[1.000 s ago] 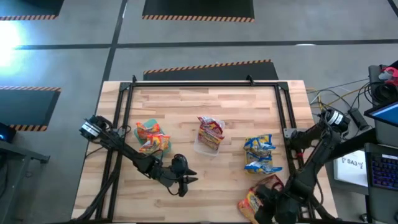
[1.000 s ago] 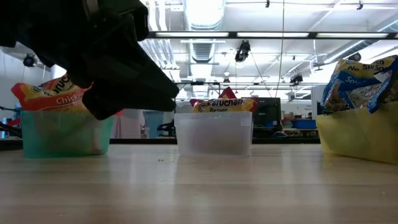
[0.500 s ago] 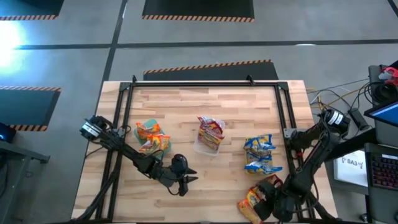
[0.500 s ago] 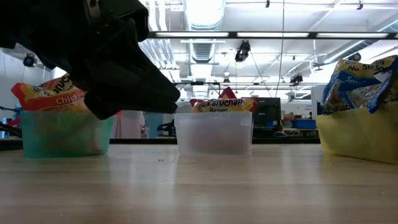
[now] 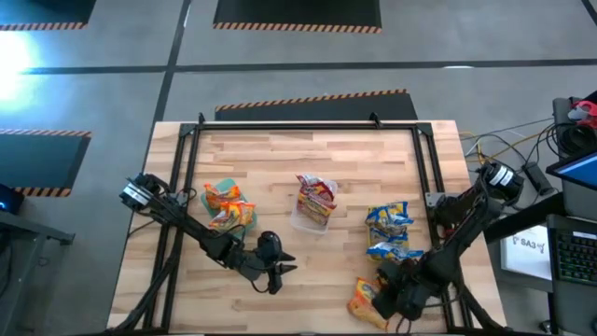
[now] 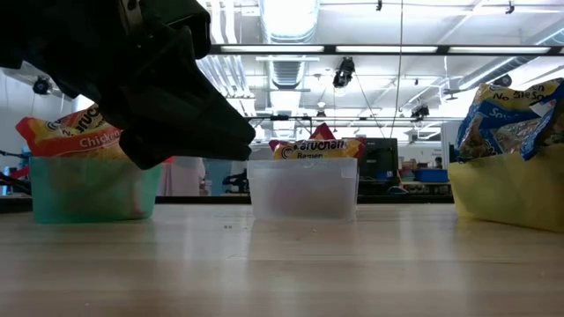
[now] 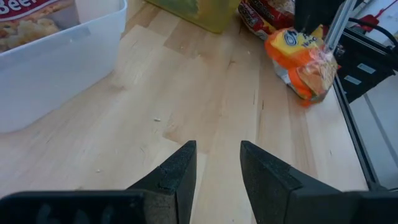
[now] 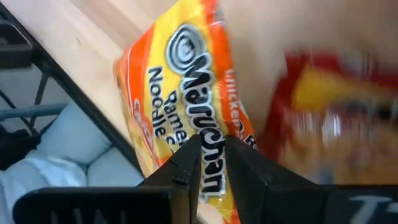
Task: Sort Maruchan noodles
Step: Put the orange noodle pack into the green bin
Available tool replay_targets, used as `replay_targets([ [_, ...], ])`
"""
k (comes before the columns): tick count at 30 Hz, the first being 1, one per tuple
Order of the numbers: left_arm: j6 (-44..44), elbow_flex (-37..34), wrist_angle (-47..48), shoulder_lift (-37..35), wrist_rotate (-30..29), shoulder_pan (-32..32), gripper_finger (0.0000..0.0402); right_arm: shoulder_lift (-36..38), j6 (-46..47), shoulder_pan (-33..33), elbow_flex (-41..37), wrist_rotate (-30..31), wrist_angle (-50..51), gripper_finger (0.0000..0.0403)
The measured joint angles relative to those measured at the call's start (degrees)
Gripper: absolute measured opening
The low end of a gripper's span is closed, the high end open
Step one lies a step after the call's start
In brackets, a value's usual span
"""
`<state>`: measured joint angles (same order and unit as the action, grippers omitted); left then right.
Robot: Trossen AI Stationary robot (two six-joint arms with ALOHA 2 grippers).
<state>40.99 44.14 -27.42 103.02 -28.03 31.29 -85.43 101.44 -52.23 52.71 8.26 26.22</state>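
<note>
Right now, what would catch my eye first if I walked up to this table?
Probably the three bins in a row across the table, stuffed with bright noodle packets: green bin, clear bin, yellow bin. Next, the right gripper at the table's near right corner, its jaws pinching an orange packet. The left gripper hangs near the middle, holding nothing.

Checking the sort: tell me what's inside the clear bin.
The clear bin holds red packets, the front one labelled beef. How many lie beneath is hidden by the frosted wall and the top packets.
</note>
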Motion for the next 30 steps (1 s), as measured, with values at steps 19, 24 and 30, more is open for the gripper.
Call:
replay_targets([
  [19, 0.6, 0.19, -0.66, 0.02, -0.09, -0.17, 0.0107, 0.09, -18.65, 7.54, 4.87, 2.44, -2.69, 0.0063],
  [24, 2.2, 1.59, -1.05, 0.02, 1.39, -0.17, 0.0107, 0.07, -15.76, 4.39, 7.8, 2.47, -2.56, 0.0063],
  [30, 2.41, 5.95, -4.11, 4.48, 6.57, -0.15, 0.0107, -1.75, -6.9, 1.99, 7.85, 3.29, 2.72, 0.0063],
])
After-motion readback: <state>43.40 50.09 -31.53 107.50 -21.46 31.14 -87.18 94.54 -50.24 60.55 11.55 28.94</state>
